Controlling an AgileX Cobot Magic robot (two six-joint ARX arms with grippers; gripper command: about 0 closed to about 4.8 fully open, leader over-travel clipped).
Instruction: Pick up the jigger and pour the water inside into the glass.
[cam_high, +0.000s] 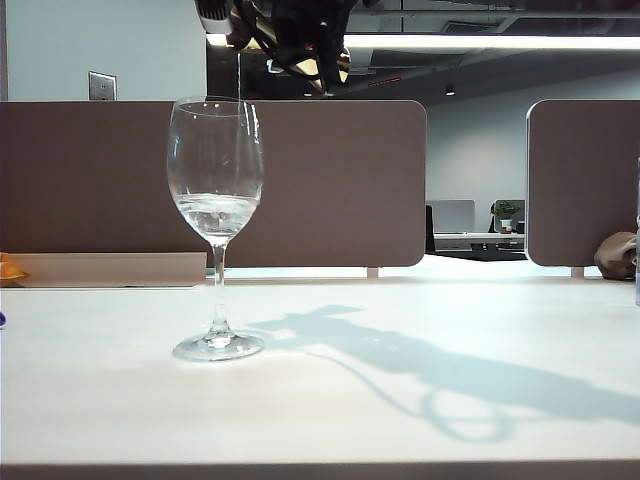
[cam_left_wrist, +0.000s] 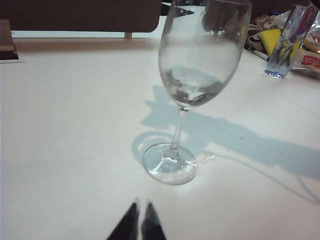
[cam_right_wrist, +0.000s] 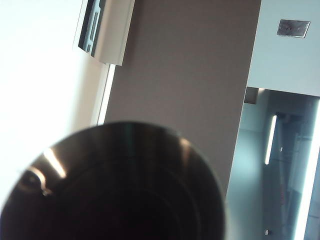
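1. Left wrist view: left gripper (cam_left_wrist: 139, 222) low over the near table (cam_left_wrist: 65, 130), its dark fingertips close together, holding nothing.
2. Just beyond it stands the glass (cam_left_wrist: 200, 65) upright, water (cam_left_wrist: 192, 82) pooled in its bowl.
3. Far right, a clear bottle (cam_left_wrist: 290, 40) beside red-labelled packets (cam_left_wrist: 311, 61); the writing is too blurred to read.
4. Exterior view: right gripper (cam_high: 300, 40) above the glass rim, gripping the jigger (cam_right_wrist: 120, 185), whose dark mouth fills the right wrist view.

A white worktop (cam_high: 420, 420) ends at brown partition panels (cam_high: 340, 185). Beyond them, a pale wall with a metal switch plate (cam_high: 101, 86), a long ceiling light (cam_high: 480, 42) and distant office desks (cam_high: 475, 240).
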